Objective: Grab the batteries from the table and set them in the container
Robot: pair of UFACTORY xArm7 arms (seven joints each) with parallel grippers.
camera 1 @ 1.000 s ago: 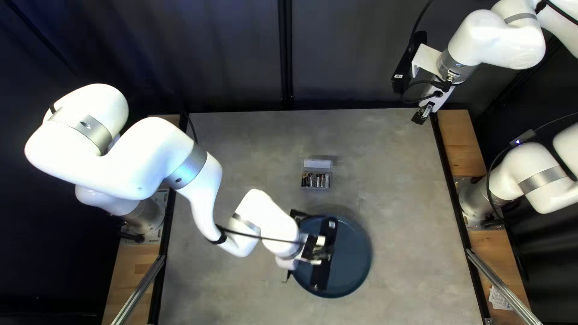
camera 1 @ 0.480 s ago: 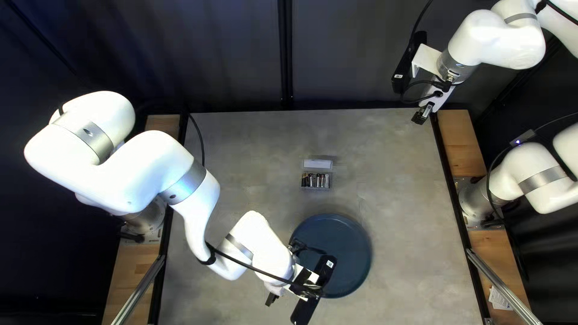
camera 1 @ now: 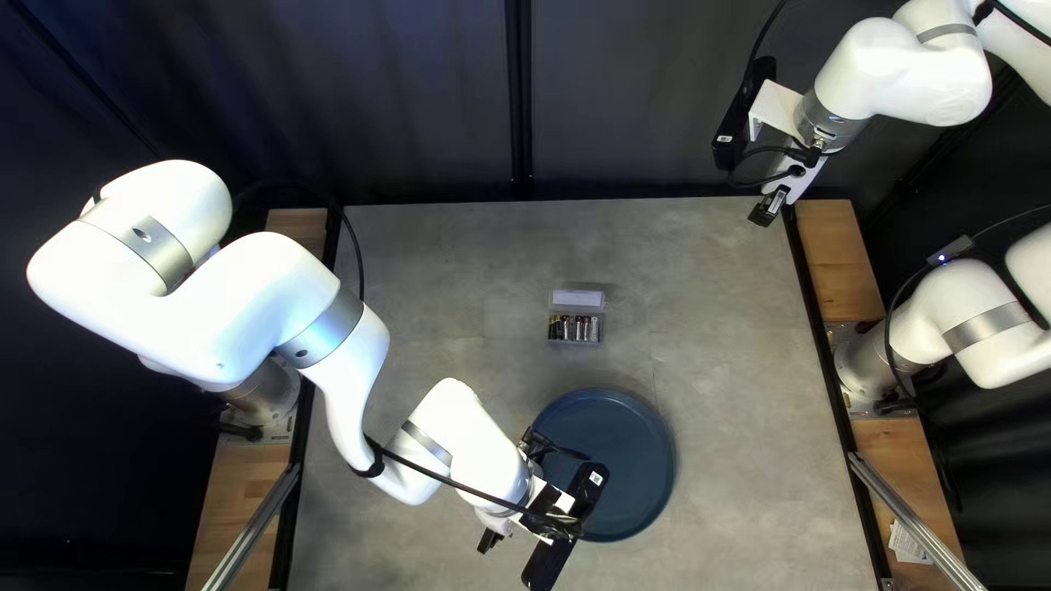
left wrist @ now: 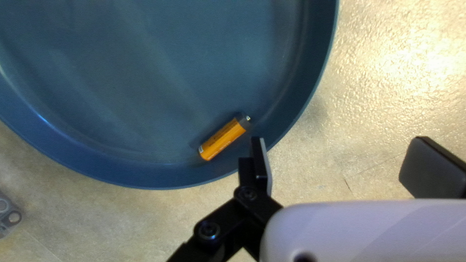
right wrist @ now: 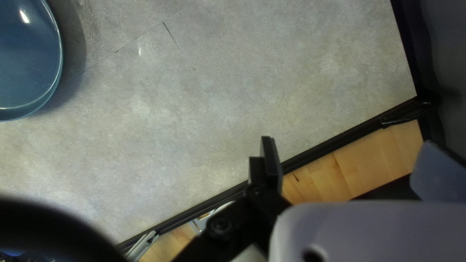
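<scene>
In the top left view, a clear plastic battery container with a lid [camera 1: 575, 317] is standing midway between the left and right edges of the grey bench [camera 1: 723, 383], batteries lying in it; a round blue tray [camera 1: 630, 465] is lying nearer the bench's near edge. In the left wrist view, the left gripper [left wrist: 339, 157] is gripping nothing, its black fingers standing wide apart, while an orange cylindrical battery [left wrist: 223, 138] is lying just inside the tray's rim beside one finger. Lowering here would be risking that finger catching the rim, tipping or sliding the tray; a sideways nudge might be rolling the battery, and an off-centre pinch twisting it askew for the container. In the right wrist view, the right gripper [right wrist: 353, 157] is hanging released and empty near the bench's far right corner.
</scene>
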